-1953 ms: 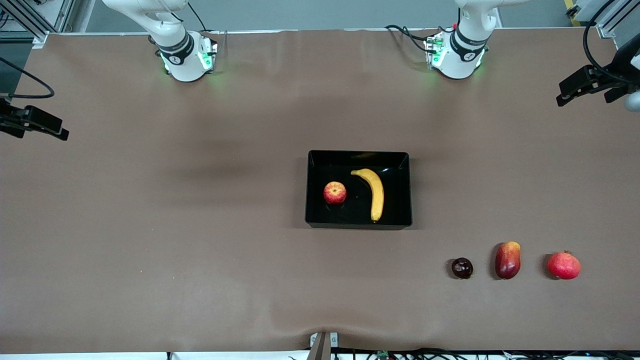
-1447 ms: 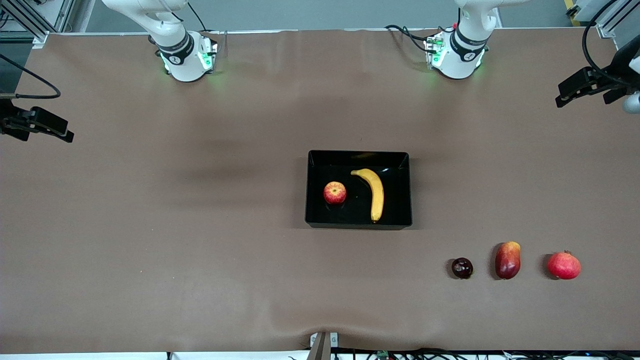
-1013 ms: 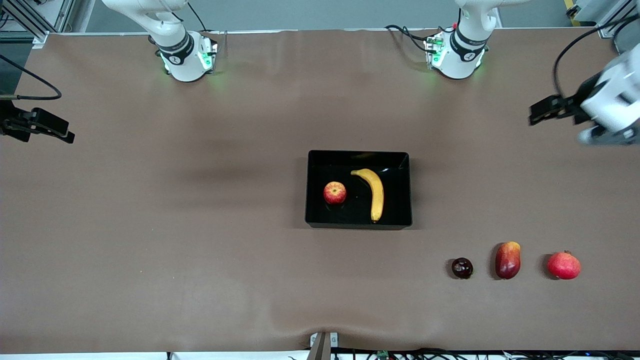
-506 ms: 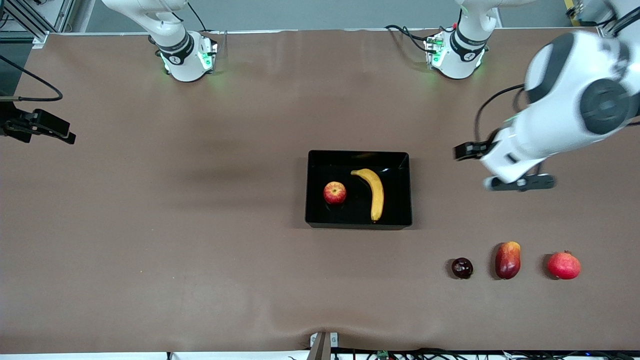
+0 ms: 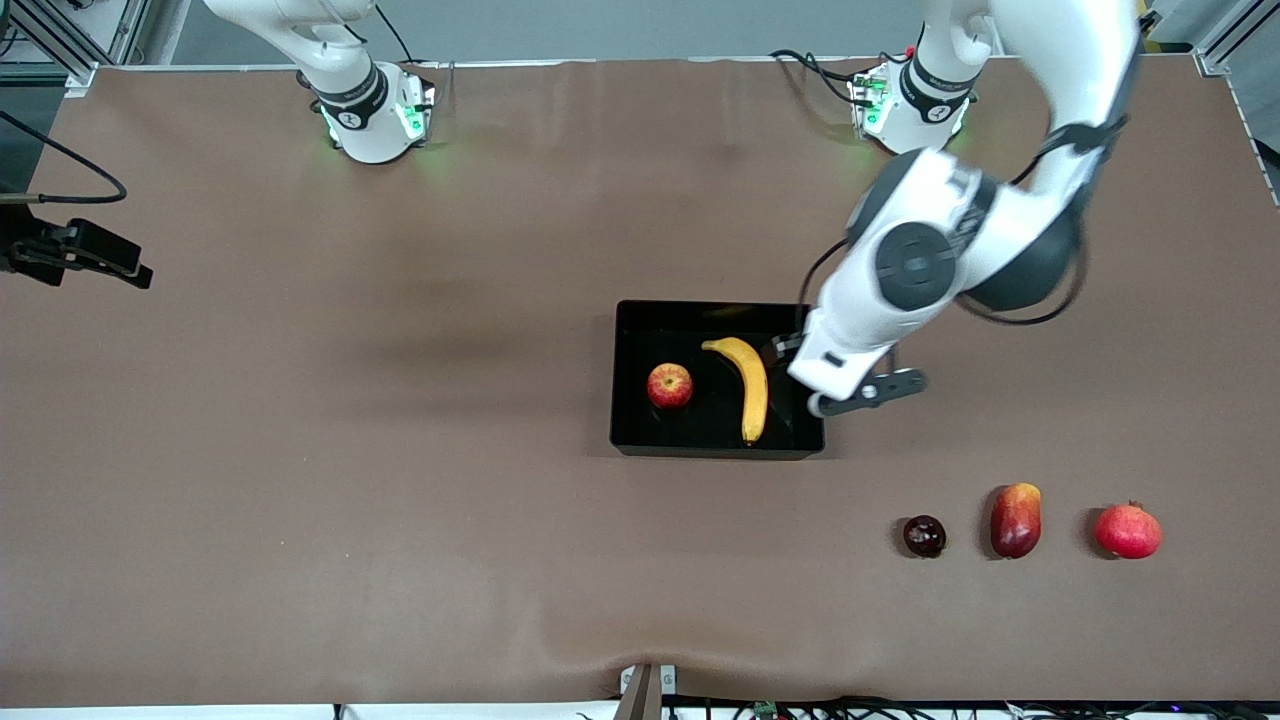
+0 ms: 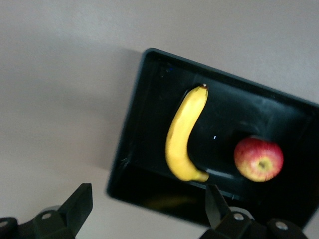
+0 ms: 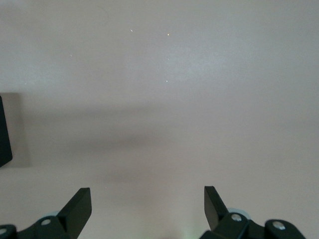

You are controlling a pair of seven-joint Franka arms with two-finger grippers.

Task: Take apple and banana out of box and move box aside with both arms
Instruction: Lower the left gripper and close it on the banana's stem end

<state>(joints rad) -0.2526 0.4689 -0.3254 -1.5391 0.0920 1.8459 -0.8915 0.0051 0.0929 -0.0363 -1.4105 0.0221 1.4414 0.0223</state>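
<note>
Front view: we see the left gripper [image 5: 800,375] over the box [image 5: 716,447] edge, beside the banana [image 5: 750,385] and apple [image 5: 669,386]; its fingers are partly hidden.

Left wrist: jaws spread, empty.

Right wrist: right gripper [image 7: 144,206] open over bare table [image 7: 164,89].

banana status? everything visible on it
The banana is long, curved, yellow, unpeeled, with a darker stem tip. It lies flat on the floor of the glossy black box, beside the apple without touching it. The open left pincer hovers over the box's edge, not touching the banana.
</note>
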